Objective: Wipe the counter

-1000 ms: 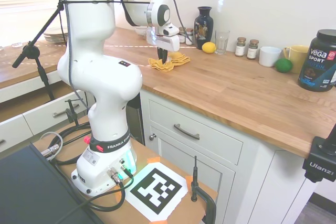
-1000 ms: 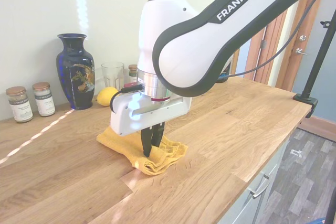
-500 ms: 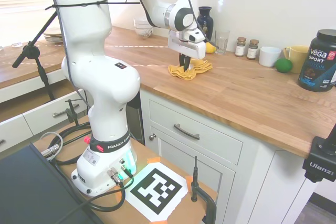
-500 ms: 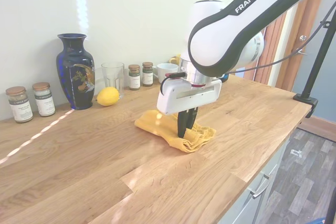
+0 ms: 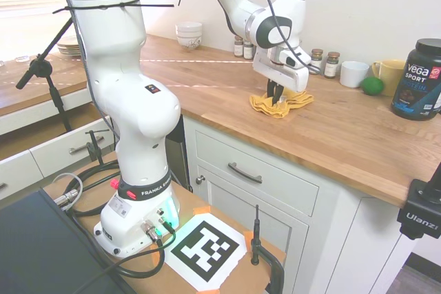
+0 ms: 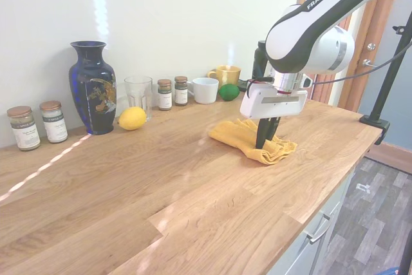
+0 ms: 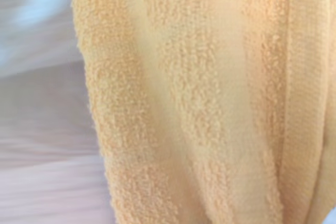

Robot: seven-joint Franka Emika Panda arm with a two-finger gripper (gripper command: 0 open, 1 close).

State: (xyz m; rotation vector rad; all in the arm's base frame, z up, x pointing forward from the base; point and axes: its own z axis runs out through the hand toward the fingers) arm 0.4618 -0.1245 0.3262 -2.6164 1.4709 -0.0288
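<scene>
A crumpled yellow cloth (image 5: 264, 104) (image 6: 239, 136) lies on the wooden counter (image 5: 331, 125) (image 6: 129, 185). My gripper (image 5: 276, 97) (image 6: 262, 144) points straight down and is shut on the cloth, pressing it onto the counter's surface. In the wrist view the yellow terry cloth (image 7: 199, 98) fills most of the picture.
Along the wall stand a dark blue vase (image 6: 92, 86), a glass (image 6: 137, 94), a lemon (image 6: 132, 118), spice jars (image 6: 166, 93), a white cup (image 6: 204, 90), a yellow mug (image 6: 225, 75) and a lime (image 6: 229, 91). A black Vega tub (image 5: 419, 79) stands at the counter's far end.
My gripper has dragged the yellow cloth along the counter, away from the vase and toward the cups and the black tub. The vase, lemon and glass kept their places.
</scene>
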